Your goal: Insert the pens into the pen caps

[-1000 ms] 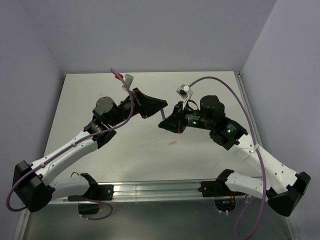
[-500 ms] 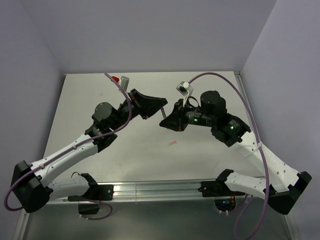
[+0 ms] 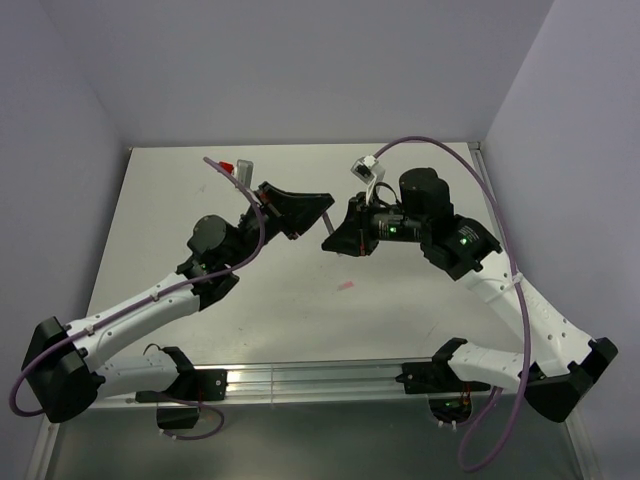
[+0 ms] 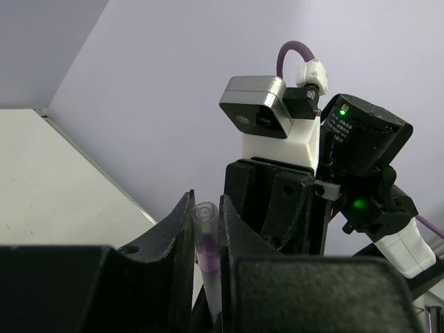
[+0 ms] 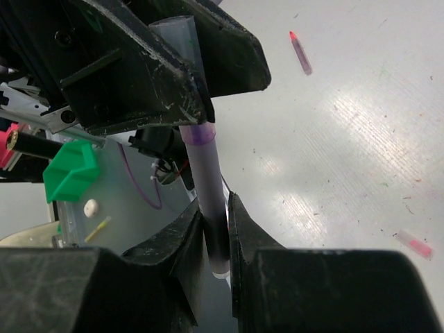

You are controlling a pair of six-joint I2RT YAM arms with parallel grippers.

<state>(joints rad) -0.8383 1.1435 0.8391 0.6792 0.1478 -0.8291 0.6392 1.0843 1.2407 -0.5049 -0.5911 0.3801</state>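
My left gripper (image 3: 318, 207) and right gripper (image 3: 336, 240) meet above the middle of the table. The left gripper (image 4: 207, 208) is shut on the pale grey pen cap (image 4: 206, 225). The right gripper (image 5: 214, 215) is shut on the pale purple pen (image 5: 208, 173). The pen's upper end sits inside the cap (image 5: 175, 31) held between the left fingers. In the top view the pen (image 3: 327, 224) shows as a thin line between both grippers. A pinkish-red cap (image 3: 346, 286) lies on the table, also in the right wrist view (image 5: 414, 244). A thin red-tipped stick (image 5: 300, 54) lies further off.
The pale table (image 3: 300, 320) is boxed in by walls at the left, back and right. A metal rail (image 3: 320, 378) runs along the near edge between the arm bases. Purple cables (image 3: 470, 190) loop above both wrists.
The right wrist has shifted slightly toward the far side and the arms' elbows moved. The grippers have stayed together on the pen and cap.
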